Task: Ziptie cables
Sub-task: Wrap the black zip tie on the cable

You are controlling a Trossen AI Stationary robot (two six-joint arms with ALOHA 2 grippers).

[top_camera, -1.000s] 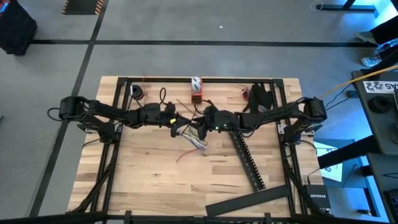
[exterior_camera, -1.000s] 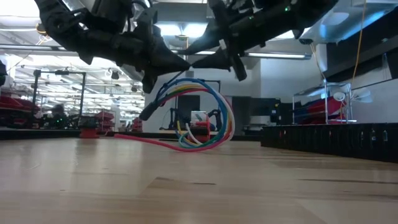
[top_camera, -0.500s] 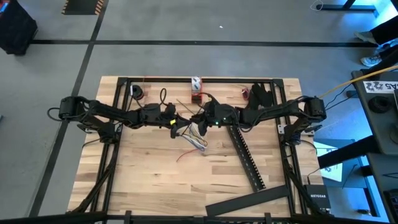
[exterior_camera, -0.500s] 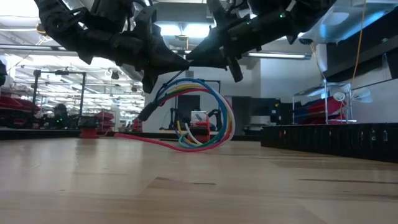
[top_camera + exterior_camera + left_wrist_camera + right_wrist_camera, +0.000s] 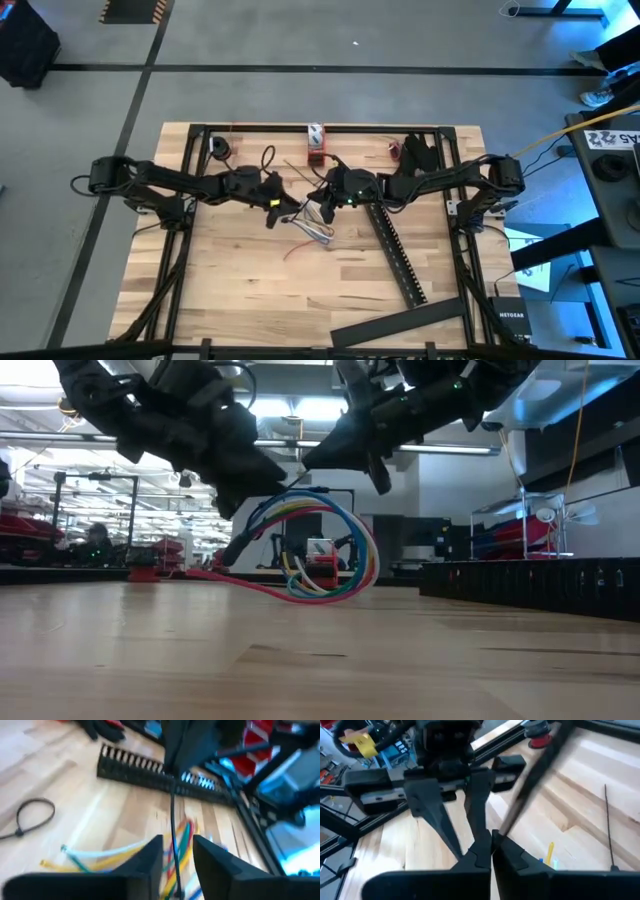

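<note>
The cables [image 5: 322, 550], blue, red, yellow, green and white, stand in an upright loop at mid-table [image 5: 316, 226]. Their lower turn and a red tail rest on the wood. A thin black zip tie [image 5: 172, 815] runs from my right gripper [image 5: 491, 845] down to the bunch. That gripper hangs shut above the loop [image 5: 322, 203]. My left gripper [image 5: 177, 855] faces it from the table's left [image 5: 290, 212] and is open. Its fingers stand on either side of the tie, and no touch shows. My right gripper pinches the zip tie's thin strip [image 5: 506, 819] between its two fingers. The fingers come from the table's right, slanting a little downward. Below them the strip runs down to the cables, whose loop stands with its lower turn on the table.
A long black slotted bar [image 5: 400, 255] lies slanting right of centre, and another black bar [image 5: 395, 322] lies near the front edge. A loose looped zip tie [image 5: 35, 817] lies on the wood. A red-and-white object [image 5: 316, 143] sits at the far edge.
My left gripper has turned at the wrist, and its fingertips have drawn back a little from the right gripper's toward the near edge. My right gripper has stayed in place above the loop. The cable loop stands as before.
</note>
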